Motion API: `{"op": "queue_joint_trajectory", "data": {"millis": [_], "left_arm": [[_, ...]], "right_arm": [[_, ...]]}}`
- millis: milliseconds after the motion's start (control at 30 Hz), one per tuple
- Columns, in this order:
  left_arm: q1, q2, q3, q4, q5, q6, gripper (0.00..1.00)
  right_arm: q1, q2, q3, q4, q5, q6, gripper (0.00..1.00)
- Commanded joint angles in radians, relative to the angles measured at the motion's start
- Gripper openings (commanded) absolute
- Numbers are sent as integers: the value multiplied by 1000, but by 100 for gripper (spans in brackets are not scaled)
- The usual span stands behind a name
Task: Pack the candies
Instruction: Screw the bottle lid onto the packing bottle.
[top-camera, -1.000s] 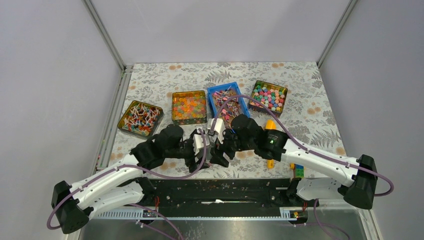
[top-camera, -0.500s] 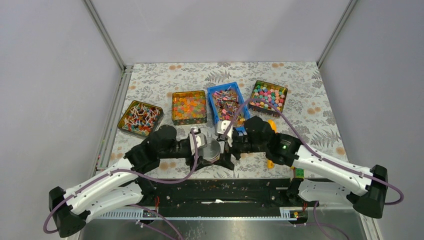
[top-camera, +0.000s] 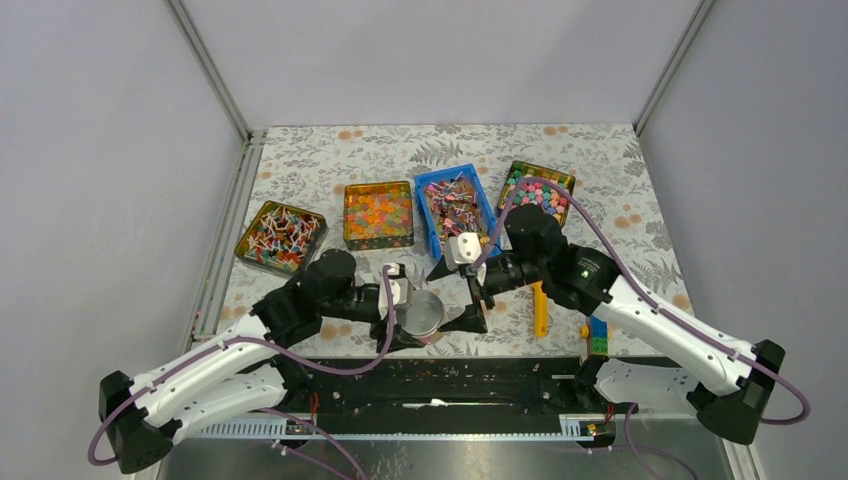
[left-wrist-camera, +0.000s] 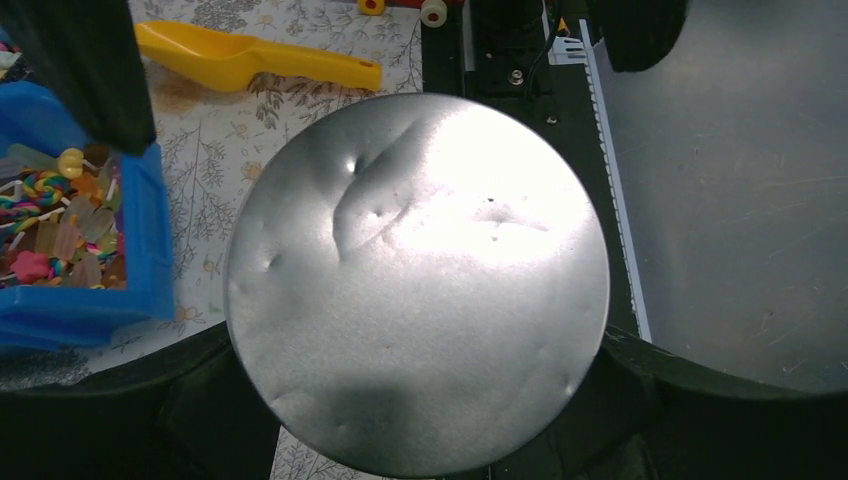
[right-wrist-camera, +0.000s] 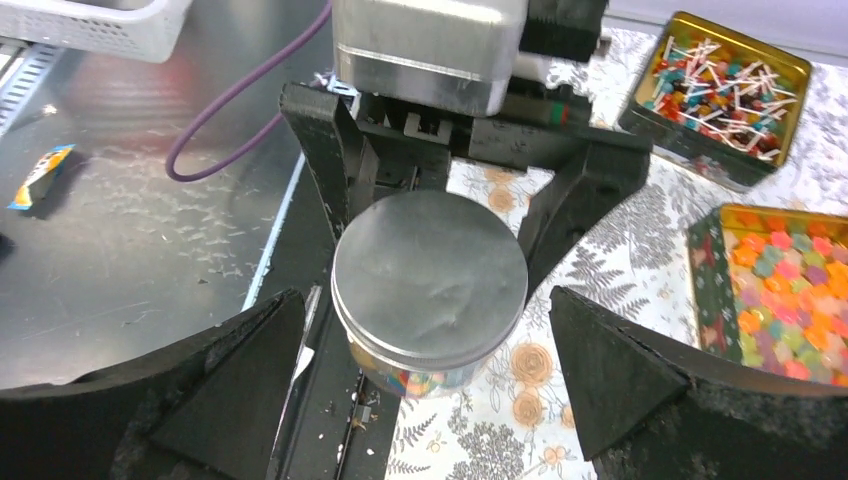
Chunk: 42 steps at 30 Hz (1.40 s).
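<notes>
From above, your right hand (top-camera: 458, 295) has let go and pulled back toward the blue tray (top-camera: 421, 215). Its two fingers are now spread wide with nothing between them. A moment ago it was tucked in close to the jar (top-camera: 431, 328). Your left hand (top-camera: 416, 314) still pinches the jar near the front edge of the bench (top-camera: 620, 170), and a shiny lid (top-camera: 425, 306) sits on top. In the left wrist view, the lid fills most of the picture, a bit dented, with the dark left fingers low on both sides. In the right wrist view, the jar stands well apart from your right fingers, and the candies (right-wrist-camera: 420, 378) show through its clear side under the lid. I think this jar is closed and packed now.
</notes>
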<state>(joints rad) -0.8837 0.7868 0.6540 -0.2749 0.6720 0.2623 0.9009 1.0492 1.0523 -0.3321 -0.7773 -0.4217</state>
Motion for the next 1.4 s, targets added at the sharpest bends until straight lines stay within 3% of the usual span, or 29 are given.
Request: {"op": "queue_joint_trajectory", "data": {"millis": [0,400,900,967,1133,1367], "left_arm": [[-2,19,49,87,95,18,35],[-2,40,80,88,104,30,35],[-2,59,108,88,105,46,35],[-2,67,111,88,105,48,35],[-3,74,112,101,95,41,35],[-3,79,109,150,55,12,35]], "right_arm": [[-6,68,66,-6,-133,-39,100],[-5,133,56,-26,-168,-57,99],[-5,149,36,-24,3,-62,97],[-5,146,31,-15,0,-59,93],[-5,142,5,40,-3,-7,69],[-4,121,-70,143,48,105,56]]}}
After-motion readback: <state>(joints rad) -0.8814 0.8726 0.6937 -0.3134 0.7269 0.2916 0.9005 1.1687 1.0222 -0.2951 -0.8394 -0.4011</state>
